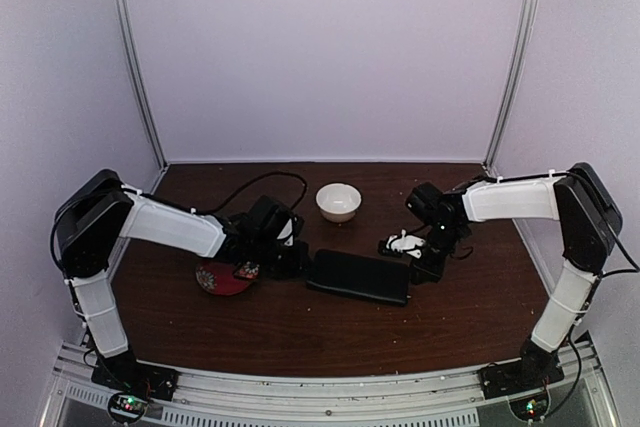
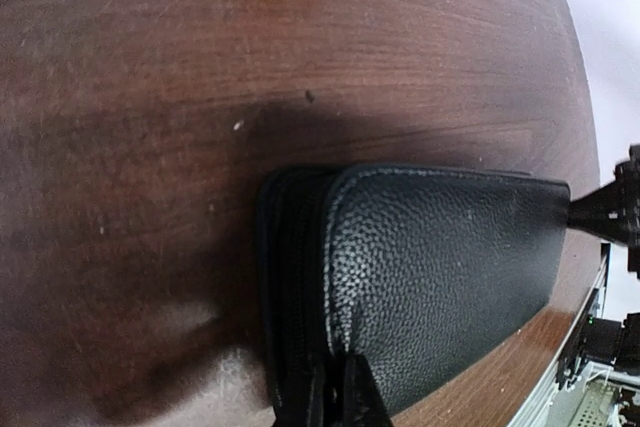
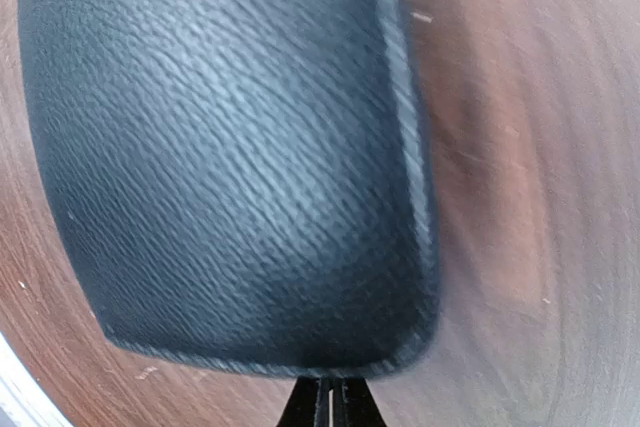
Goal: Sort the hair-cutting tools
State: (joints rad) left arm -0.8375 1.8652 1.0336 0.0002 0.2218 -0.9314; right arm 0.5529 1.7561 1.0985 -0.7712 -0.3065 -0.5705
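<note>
A flat black case (image 1: pixel 360 278) lies in the middle of the table. My left gripper (image 1: pixel 300 262) is at its left end. In the left wrist view the fingertips (image 2: pixel 362 399) are closed together on the zipped edge of the case (image 2: pixel 440 267). My right gripper (image 1: pixel 425 265) is at the case's right end. In the right wrist view its gripper (image 3: pixel 328 402) is shut, the tips just touching the rim of the case (image 3: pixel 220 147). Its tip also shows in the left wrist view (image 2: pixel 600 212). No scissors or black stick tool can be made out in any view.
A red patterned plate (image 1: pixel 215 280) lies partly under my left wrist. A white bowl (image 1: pixel 338 201) stands behind the case. Something small and white (image 1: pixel 405 242) sits by my right wrist; I cannot tell what it is. Walls close in the table on three sides.
</note>
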